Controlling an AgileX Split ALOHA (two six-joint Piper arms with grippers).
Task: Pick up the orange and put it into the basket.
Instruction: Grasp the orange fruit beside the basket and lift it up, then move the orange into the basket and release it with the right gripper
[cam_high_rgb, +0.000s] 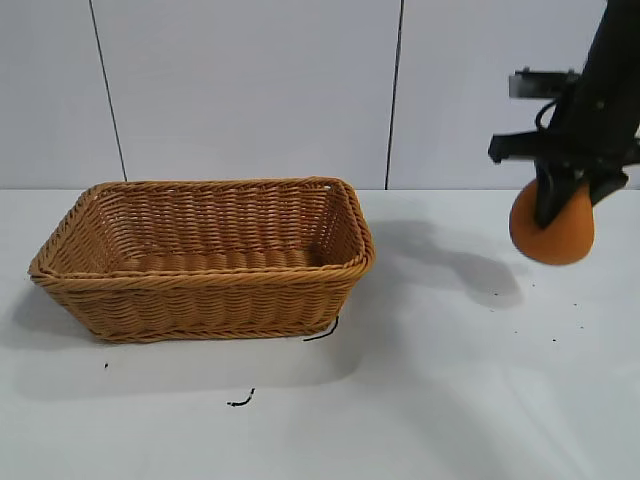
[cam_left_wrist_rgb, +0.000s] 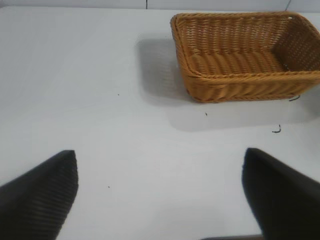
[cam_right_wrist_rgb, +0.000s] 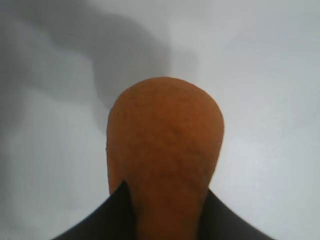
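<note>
Basket: the basket (cam_high_rgb: 205, 258) sits on the white table (cam_high_rgb: 450, 400) at the left of the exterior view, upright, open side up, nothing visible inside it.
My left gripper: my left gripper (cam_left_wrist_rgb: 160, 200) is not in the exterior view; its own camera shows it above bare table with its two dark fingers (cam_left_wrist_rgb: 40, 192) spread wide apart and nothing between them, the basket (cam_left_wrist_rgb: 247, 55) farther off.
Marks: a few small dark specks and a short dark curl (cam_high_rgb: 240, 400) lie on the table in front of the basket.
Orange: the orange (cam_high_rgb: 553, 228) hangs in the air at the right of the exterior view, off the table, well apart from the basket, its shadow on the table below and to the left.
My right gripper: my right gripper (cam_high_rgb: 567, 195) comes down from above and is clamped on the orange (cam_right_wrist_rgb: 165, 155), a dark finger (cam_right_wrist_rgb: 107, 215) pressed against each side.
</note>
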